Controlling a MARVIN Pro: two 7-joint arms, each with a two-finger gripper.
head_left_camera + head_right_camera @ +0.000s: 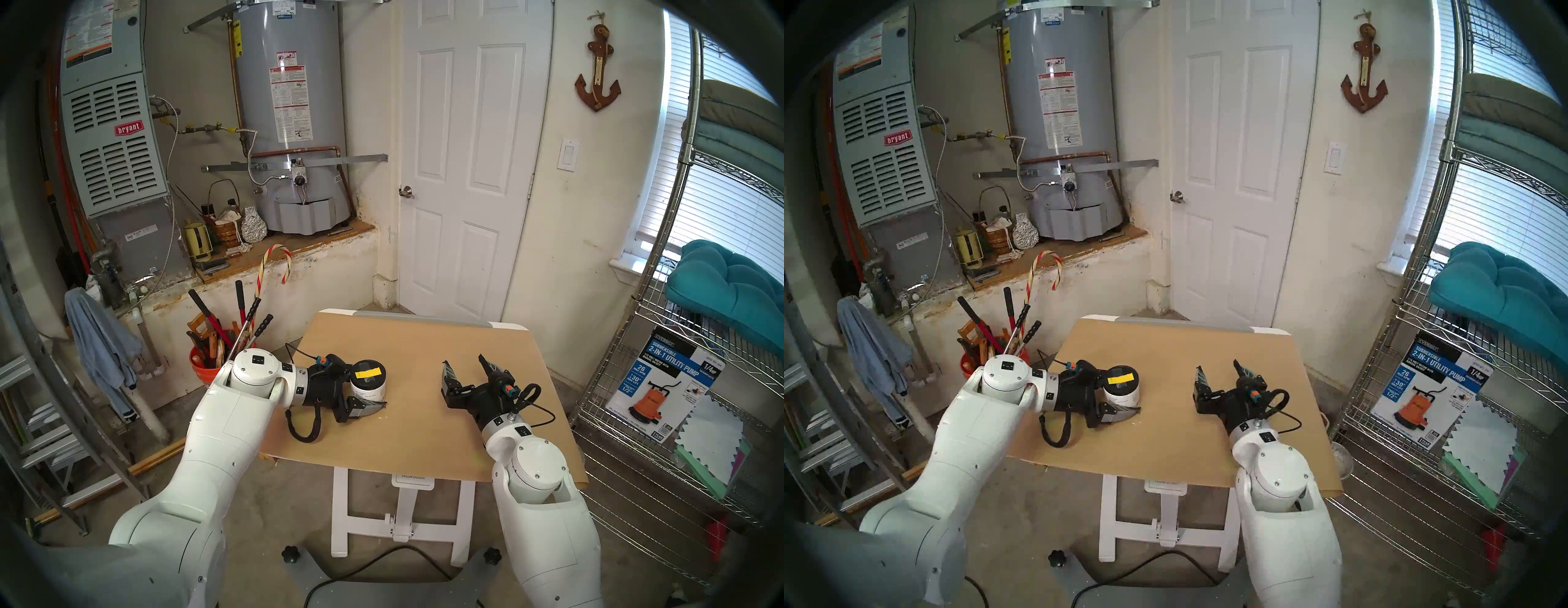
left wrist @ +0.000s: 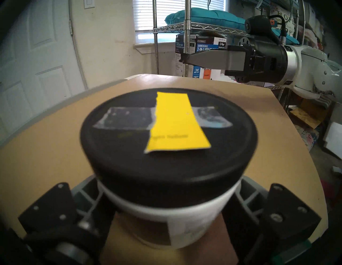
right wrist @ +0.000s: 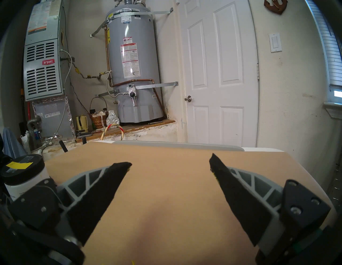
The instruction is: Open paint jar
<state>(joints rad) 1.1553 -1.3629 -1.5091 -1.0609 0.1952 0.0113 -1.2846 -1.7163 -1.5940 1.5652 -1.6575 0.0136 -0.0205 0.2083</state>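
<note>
Both head views look down on the counter (image 1: 424,339) from its near edge; left wrist view sits close behind the jar (image 2: 166,212); right wrist view faces the far edge.

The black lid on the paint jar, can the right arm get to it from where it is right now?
Probably yes. The lid is bare on top, since the left claw grips only the white jar body below it. The right claw hangs open beside it, with bare table between them.
</note>
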